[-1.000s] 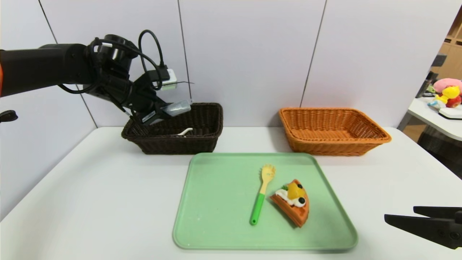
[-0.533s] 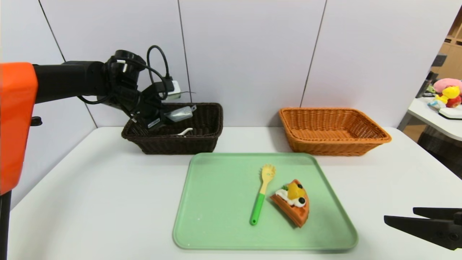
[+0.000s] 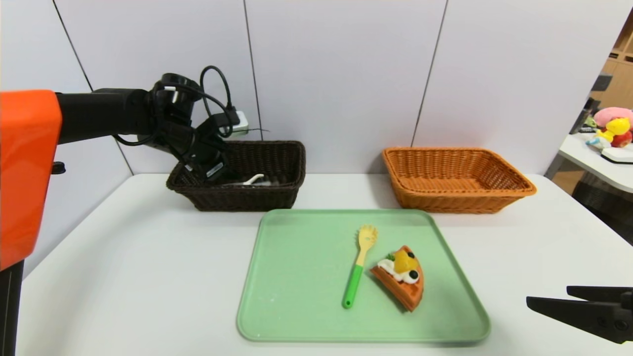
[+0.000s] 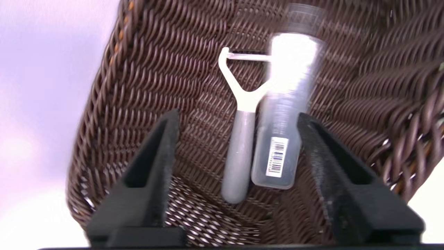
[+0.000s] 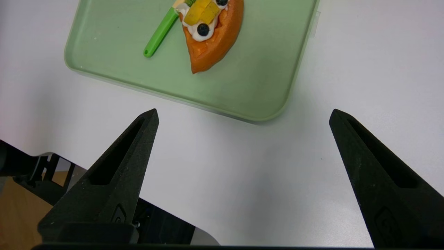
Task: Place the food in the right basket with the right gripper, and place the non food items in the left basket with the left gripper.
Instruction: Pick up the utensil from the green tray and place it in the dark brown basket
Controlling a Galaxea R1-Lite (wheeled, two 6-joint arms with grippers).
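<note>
My left gripper (image 3: 217, 172) (image 4: 238, 116) hangs open inside the dark brown left basket (image 3: 247, 198) (image 4: 145, 69). Beyond its jaws, a clear plastic container with a barcode (image 4: 277, 152) lies loose on the basket floor. A grey-handled white peeler (image 4: 239, 139) (image 3: 253, 179) lies right beside it. On the green tray (image 3: 296, 277) (image 5: 249, 86) sit a waffle slice with fruit and cream (image 3: 401, 282) (image 5: 211, 34) and a spaghetti spoon with a green handle (image 3: 358, 269) (image 5: 159, 33). My right gripper (image 3: 547, 293) (image 5: 243, 111) stands open over the bare table, right of the tray. Nothing lies in the orange right basket (image 3: 455, 180).
Both baskets stand at the back of the white table (image 3: 123, 277), against the wall panels. The tray lies in front of them, in the middle. A side table with plush toys (image 3: 613, 126) stands off to the far right.
My left gripper has come down into the brown basket and opened. The clear container it held now lies in the basket. The right arm has barely moved.
</note>
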